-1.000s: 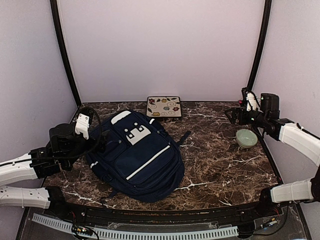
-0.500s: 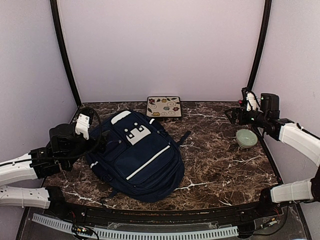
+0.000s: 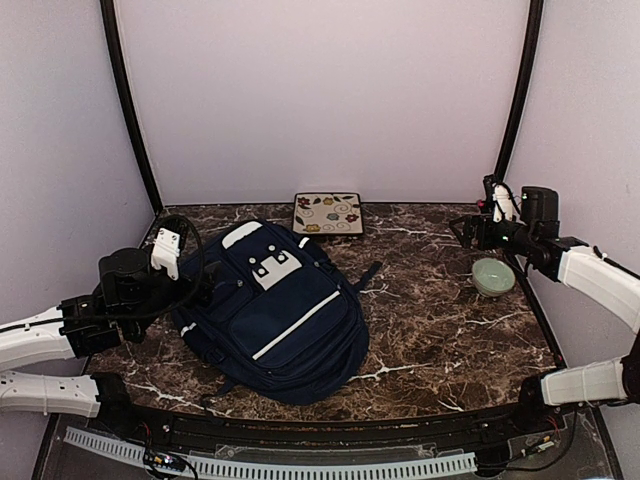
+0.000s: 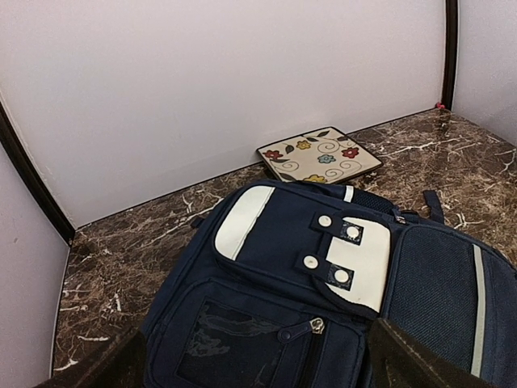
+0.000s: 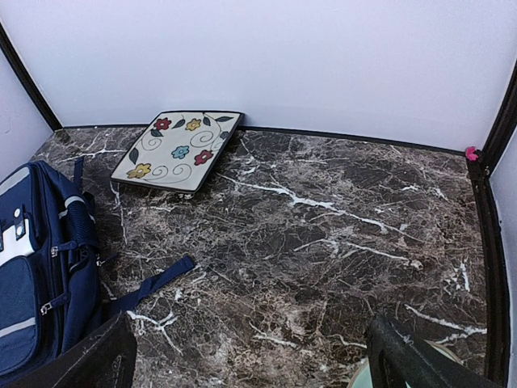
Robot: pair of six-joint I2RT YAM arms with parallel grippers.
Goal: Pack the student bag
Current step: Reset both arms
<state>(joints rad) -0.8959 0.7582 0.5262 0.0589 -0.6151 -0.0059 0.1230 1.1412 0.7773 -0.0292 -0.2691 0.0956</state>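
The student bag [image 3: 280, 315] sits just ahead of the left gripper [image 4: 258, 343], whose fingers are spread wide, its length stretching off rightward.

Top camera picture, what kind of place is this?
Most likely a robot practice booth, not a real room. Plain pale walls box in a marble-patterned table, a left arm and right arm reach over it, and a backpack, flowered plate and bowl wait there.
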